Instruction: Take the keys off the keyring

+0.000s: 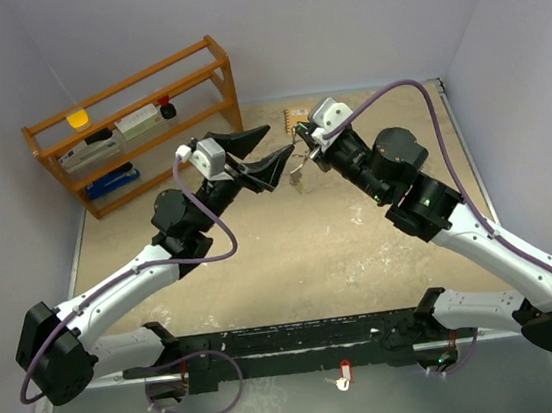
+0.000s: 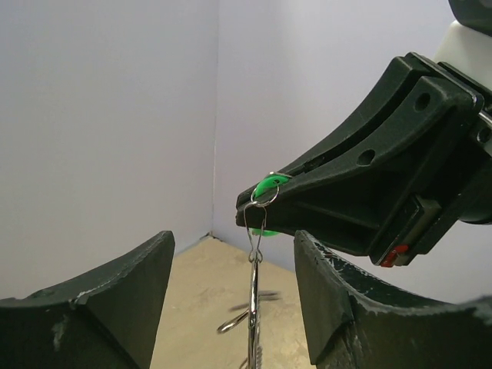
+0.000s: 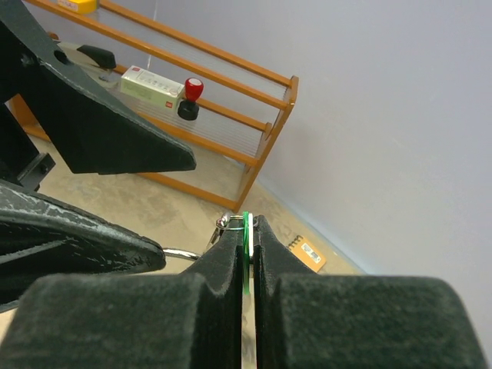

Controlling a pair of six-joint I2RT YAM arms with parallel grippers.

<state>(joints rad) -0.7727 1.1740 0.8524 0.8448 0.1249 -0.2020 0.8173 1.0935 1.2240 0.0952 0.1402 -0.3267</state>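
And the right end effector point(image 1: 302, 150) is clamped tight on the green key point(image 3: 245, 246). The bright head is squeezed edge-on between the two pads, and only a thin green sliver shows from the right wrist. All of this is held up off the bench point(image 1: 292, 255), out past the right-hand end of the wooden rack point(image 1: 135, 123).

From the left wrist, the green disc pokes out at those pinched tips. The keyring point(image 2: 254, 240) hangs straight down from it: thin silver wire, one narrow loop threaded through the head, more loops blurred below.

The left end effector point(image 1: 280, 139) is partly open, jaws spread, nose to nose with the right one on the side nearer the rack. The wire dangles in the gap ahead of its fingers point(image 2: 108, 300), touching neither as far as that view shows.

Past the rack's right end, close to the back wall, the tan notebook point(image 3: 307, 252) lies flat on the bench.
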